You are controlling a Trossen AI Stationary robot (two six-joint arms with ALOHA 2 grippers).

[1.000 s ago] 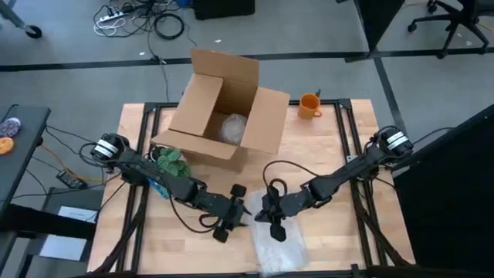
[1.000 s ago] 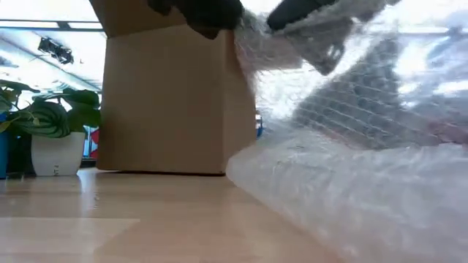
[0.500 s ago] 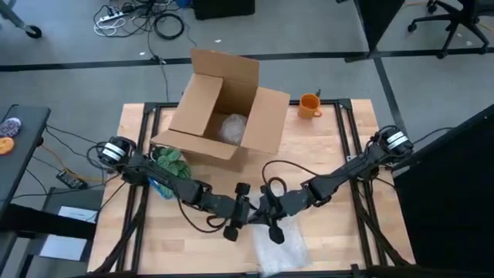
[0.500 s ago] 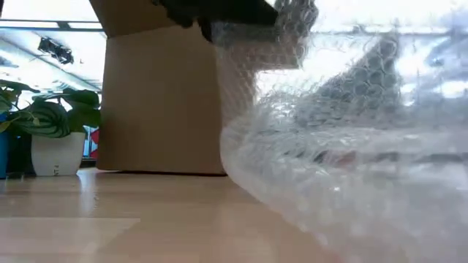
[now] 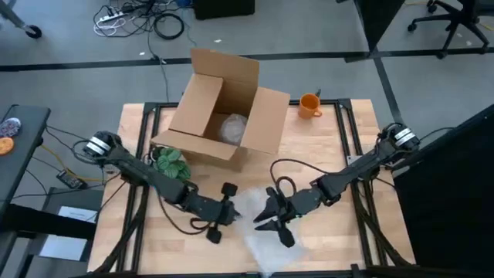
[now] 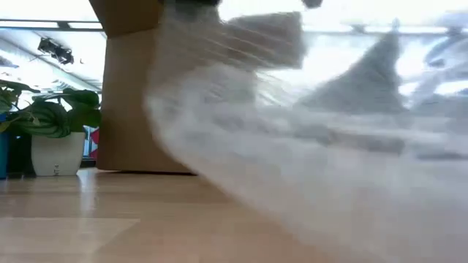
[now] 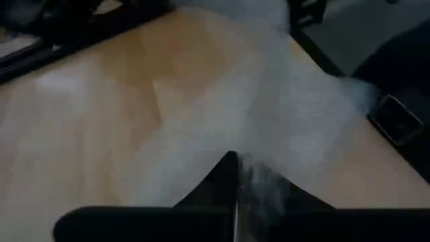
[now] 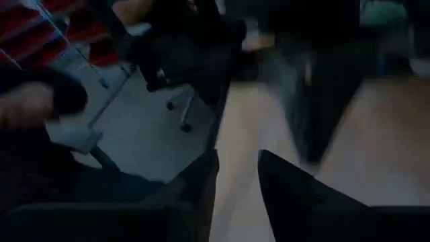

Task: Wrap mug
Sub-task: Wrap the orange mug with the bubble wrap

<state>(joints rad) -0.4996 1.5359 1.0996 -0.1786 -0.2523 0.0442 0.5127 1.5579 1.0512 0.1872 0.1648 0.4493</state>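
**Wrap mug: sheet pulled left, mug untouched**

1 orange mug (image 5: 309, 105) sits upright at the far edge of the table (image 5: 340, 154), just right of the box, handle toward the right. Well apart from both grippers.

1 bubble wrap sheet (image 5: 270, 239) lies at the near-centre of the table; its left corner is lifted. In the low view it fills most of the frame (image 6: 307, 168), blurred.

1 open cardboard box (image 5: 224, 116) at far centre, with 1 pale wad of wrap inside (image 5: 233, 128). 1 potted plant (image 5: 170, 164) just in front of the box's left corner.

2 arms:
- left gripper (image 5: 228, 202) is at the sheet's left corner. Its wrist view shows the fingers (image 7: 228, 176) pressed together with film pinched between them.
- right gripper (image 5: 270, 215) is just above the sheet's top edge, fingers (image 8: 279, 176) spread apart, nothing between them.

Versus 0.5 s ago: grippers were nearly touching at the sheet's top; now the left one has pulled back leftward with the corner, the right has let go and shifted slightly right. Mug, box and plant unchanged.
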